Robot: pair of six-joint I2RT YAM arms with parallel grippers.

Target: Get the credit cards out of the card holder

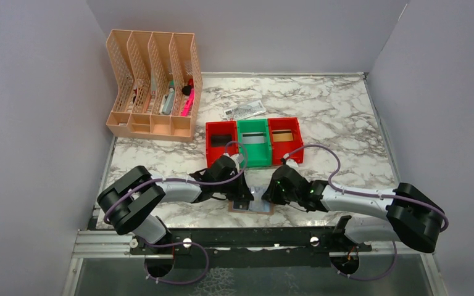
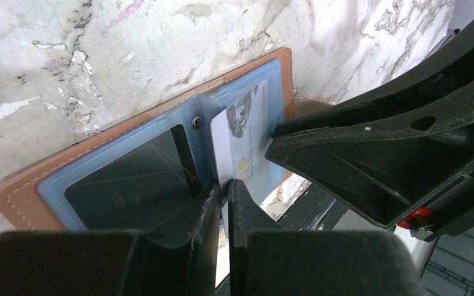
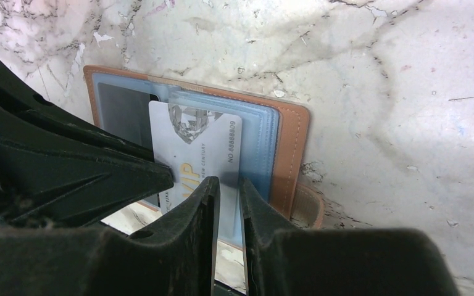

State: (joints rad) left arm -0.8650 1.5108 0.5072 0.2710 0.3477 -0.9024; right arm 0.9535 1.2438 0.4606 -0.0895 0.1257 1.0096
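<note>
The tan card holder lies open at the table's near edge, between both grippers. Its left blue panel holds a dark credit card. A white credit card printed "VIP" sticks partway out of the right panel. My left gripper has its jaws almost together, and the white card's near edge runs into the slit. My right gripper stands with jaws narrowly apart at the near edge of the right panel, its fingers against the card's right side.
Three small bins stand behind the holder: red, green and red, each with a card inside. A crumpled paper note lies further back. A peach file organiser fills the back left.
</note>
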